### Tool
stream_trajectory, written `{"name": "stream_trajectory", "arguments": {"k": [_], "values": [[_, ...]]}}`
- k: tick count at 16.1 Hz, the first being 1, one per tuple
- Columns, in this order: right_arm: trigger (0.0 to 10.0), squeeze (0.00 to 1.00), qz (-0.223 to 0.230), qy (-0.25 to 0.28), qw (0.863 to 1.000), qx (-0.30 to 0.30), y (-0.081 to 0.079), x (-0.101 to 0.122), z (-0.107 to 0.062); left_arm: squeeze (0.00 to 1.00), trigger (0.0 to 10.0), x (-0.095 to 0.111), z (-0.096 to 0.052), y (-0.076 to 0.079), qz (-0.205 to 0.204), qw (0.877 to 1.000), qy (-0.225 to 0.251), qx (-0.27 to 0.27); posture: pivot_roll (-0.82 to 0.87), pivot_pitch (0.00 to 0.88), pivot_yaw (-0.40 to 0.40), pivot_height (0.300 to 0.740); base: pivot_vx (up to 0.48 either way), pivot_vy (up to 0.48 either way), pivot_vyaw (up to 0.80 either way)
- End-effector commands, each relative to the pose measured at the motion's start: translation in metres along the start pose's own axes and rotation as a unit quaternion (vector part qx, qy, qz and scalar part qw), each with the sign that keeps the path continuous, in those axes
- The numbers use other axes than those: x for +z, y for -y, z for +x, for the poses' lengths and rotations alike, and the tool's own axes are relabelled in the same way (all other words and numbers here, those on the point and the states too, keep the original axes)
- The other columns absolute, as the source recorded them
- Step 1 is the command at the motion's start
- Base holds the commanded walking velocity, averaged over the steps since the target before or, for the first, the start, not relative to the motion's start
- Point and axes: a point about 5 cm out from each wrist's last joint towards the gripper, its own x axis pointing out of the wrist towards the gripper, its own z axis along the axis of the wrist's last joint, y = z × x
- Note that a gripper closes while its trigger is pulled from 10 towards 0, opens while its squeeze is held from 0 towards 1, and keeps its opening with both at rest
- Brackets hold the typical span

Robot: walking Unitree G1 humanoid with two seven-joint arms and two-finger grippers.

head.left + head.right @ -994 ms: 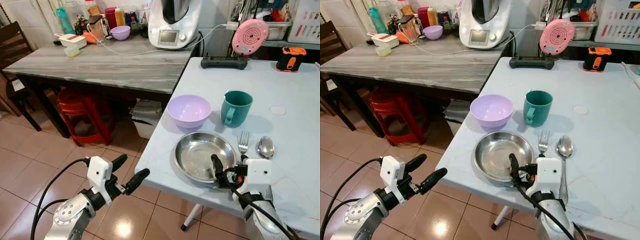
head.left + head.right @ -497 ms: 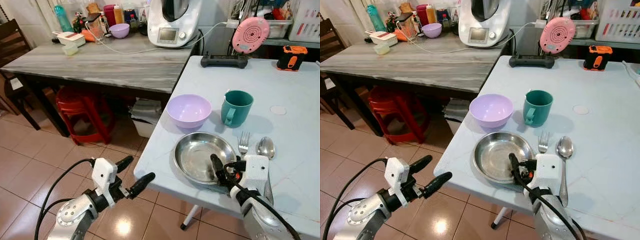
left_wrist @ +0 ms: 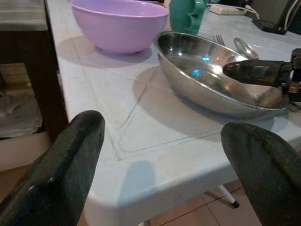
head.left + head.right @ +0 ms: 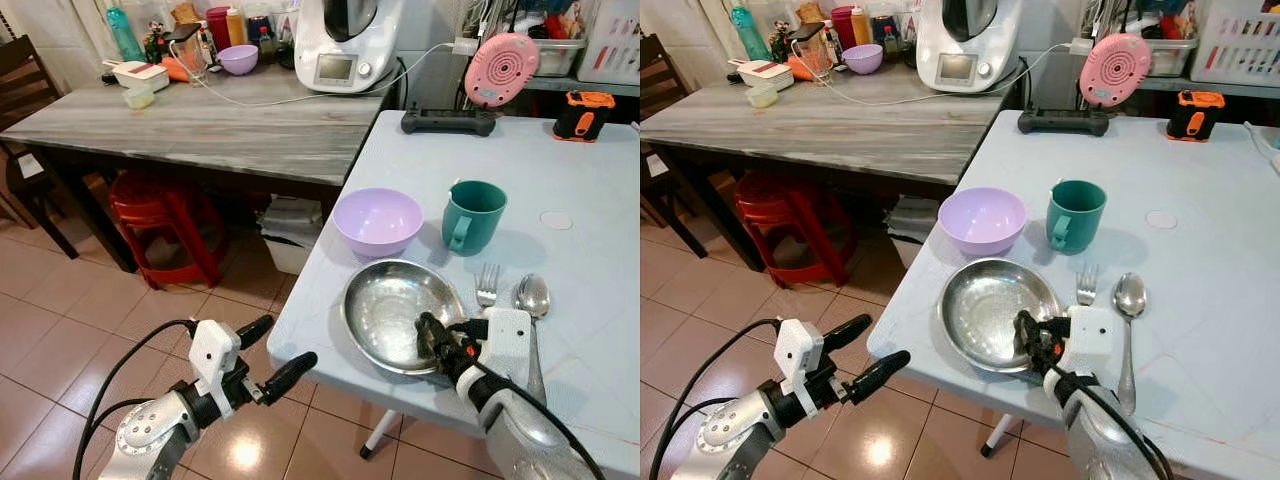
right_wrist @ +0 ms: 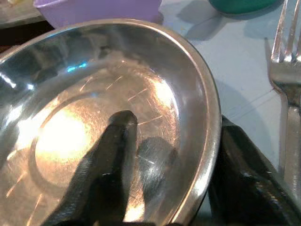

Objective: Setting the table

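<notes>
Pale table [image 4: 590,190], near corner: steel plate [image 4: 390,305] before bowl [image 4: 378,218] and mug [image 4: 471,214]; fork [image 4: 487,285], spoon [image 4: 530,296] alongside. Our right gripper [image 4: 432,338] clamps the plate's rim; left gripper [image 4: 275,352] hangs open off-edge. We judge plate-positioning underway; next, settle and release.

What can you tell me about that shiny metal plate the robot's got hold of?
The metal plate is round, shallow and silvery, scuffed inside and empty. It lies near the table's front edge, looking slightly tipped. The right claw pinches its near rim, one finger inside, one outside. Behind it stands a purple bowl, to its right a fork.
</notes>
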Motion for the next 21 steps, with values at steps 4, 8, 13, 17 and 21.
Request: {"name": "stream_trajectory", "arguments": {"k": [4,8,13,17,21], "values": [[0.0,0.00,0.036,-0.015,0.999,-0.015,-0.002,0.003,0.002,0.00,10.0,0.007,-0.002,-0.001,0.025,1.000,0.003,-0.008,-0.07,0.030,0.115,0.740,0.000,0.000,0.00],[0.0,0.00,0.053,-0.034,0.997,-0.039,0.002,0.004,0.006,0.00,10.0,0.009,-0.001,-0.001,0.031,0.999,0.007,-0.007,-0.07,0.027,0.114,0.740,0.000,0.000,0.00],[0.0,0.00,0.072,-0.053,0.994,-0.063,0.003,0.007,0.009,0.00,10.0,0.009,0.000,0.000,0.031,0.999,0.010,-0.010,-0.08,0.024,0.114,0.740,0.000,0.000,0.00],[10.0,0.00,0.092,-0.038,0.992,-0.073,0.004,0.019,0.016,0.00,10.0,0.010,0.002,-0.003,0.033,0.999,0.022,0.011,-0.08,0.024,0.114,0.740,0.000,0.000,0.00],[10.0,0.00,0.085,0.012,0.994,-0.070,-0.002,0.031,0.023,0.00,10.0,0.020,0.010,-0.025,0.033,0.990,0.051,0.130,-0.08,0.020,0.117,0.740,0.000,0.000,0.00]]}}
